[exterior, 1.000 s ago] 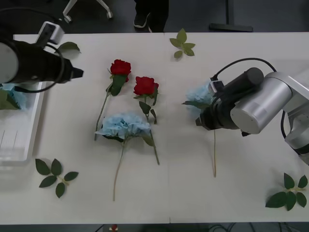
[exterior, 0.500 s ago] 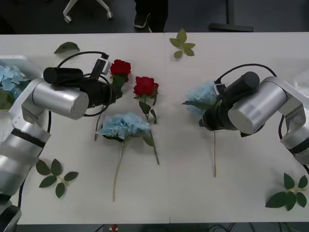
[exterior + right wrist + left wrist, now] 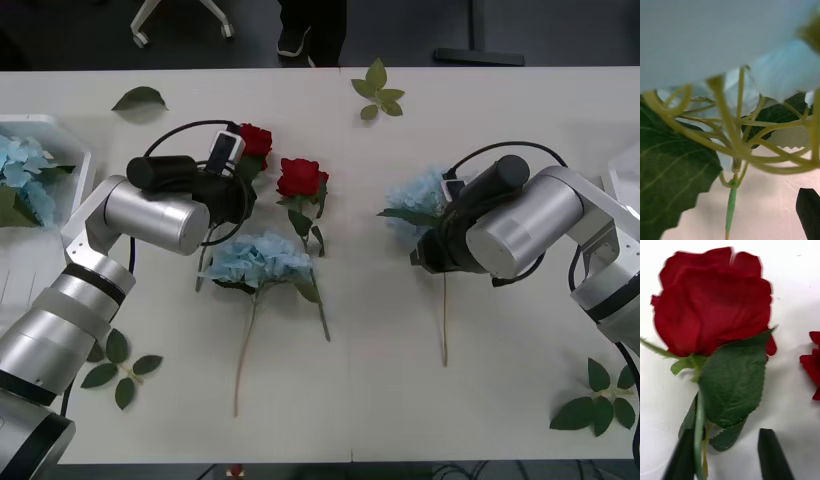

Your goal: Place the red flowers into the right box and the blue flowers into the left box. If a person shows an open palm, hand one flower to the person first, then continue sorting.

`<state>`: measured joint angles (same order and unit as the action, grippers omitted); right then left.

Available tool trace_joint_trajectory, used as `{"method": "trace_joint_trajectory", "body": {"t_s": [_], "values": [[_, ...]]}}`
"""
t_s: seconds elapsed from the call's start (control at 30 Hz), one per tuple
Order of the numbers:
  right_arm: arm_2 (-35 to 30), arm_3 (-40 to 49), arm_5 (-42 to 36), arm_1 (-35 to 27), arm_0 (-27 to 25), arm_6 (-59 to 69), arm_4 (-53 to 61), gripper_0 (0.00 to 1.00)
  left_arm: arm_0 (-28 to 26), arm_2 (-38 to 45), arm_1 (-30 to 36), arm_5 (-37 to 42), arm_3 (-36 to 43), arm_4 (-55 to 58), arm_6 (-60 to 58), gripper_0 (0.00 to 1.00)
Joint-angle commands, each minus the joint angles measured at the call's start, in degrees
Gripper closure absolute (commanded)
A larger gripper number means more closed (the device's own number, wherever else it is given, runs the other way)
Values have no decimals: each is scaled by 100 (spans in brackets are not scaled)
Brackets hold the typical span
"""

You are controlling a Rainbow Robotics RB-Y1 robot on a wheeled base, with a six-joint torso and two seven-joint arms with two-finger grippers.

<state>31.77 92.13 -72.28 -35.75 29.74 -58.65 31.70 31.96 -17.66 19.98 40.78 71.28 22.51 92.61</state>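
Observation:
Two red flowers lie at the table's middle left, one (image 3: 254, 139) close to my left gripper and one (image 3: 302, 177) just to its right. My left gripper (image 3: 724, 438) is open at the near rose (image 3: 715, 300), its black fingers (image 3: 771, 453) straddling the stem and leaf. A blue flower (image 3: 262, 258) lies below the roses. Another blue flower (image 3: 420, 198) lies at the centre right, and my right gripper (image 3: 428, 246) sits low at the base of its head (image 3: 733, 150), open, with one black finger (image 3: 810, 210) showing. The left box (image 3: 40, 290) holds a blue flower (image 3: 22, 178).
Loose green leaf sprigs lie at the far centre (image 3: 378, 90), far left (image 3: 138, 97), near left (image 3: 115, 365) and near right (image 3: 600, 400). A sliver of a white tray (image 3: 628, 165) shows at the right edge. Someone's dark legs stand beyond the table's far edge.
My left arm has swung from over the left box across to the leftmost red rose. The right arm has barely shifted by the blue flower, which still lies on the table.

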Motion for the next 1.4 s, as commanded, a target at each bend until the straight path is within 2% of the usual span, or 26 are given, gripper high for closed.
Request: {"method": "trace_joint_trajectory", "body": {"t_s": [0.03,0.1,0.33,0.47,0.6,0.8,0.97,1.17,1.3,1.33,1.4], "values": [[-65,51,47,103,119,-270,-76,22,144,-115,6,-70,70,-159,205,100],[-65,16,56,103,119,-270,-59,31,100,-133,6,-61,70,-212,205,100],[-65,-116,153,147,111,-279,-50,84,48,-142,6,-61,167,-247,179,100],[-39,-151,197,165,111,-279,-59,92,48,-19,14,114,562,-142,135,100],[5,-195,285,165,111,-253,-76,100,48,254,76,686,1265,184,135,100],[-4,-160,293,103,163,-288,11,100,39,676,322,1521,2461,1124,179,100],[-109,25,267,-64,172,-314,196,100,30,896,515,1591,2970,1994,205,100],[-127,403,100,-459,190,-323,442,100,-23,1001,717,1064,3331,3339,223,100],[-118,508,82,-626,190,-349,469,100,-207,1001,840,352,3366,4886,548,100],[-127,517,74,-626,190,-349,442,99,-234,1010,858,290,3401,5132,671,100],[-127,499,82,-617,172,-358,354,79,-330,1027,902,141,3463,5633,899,100]]}}
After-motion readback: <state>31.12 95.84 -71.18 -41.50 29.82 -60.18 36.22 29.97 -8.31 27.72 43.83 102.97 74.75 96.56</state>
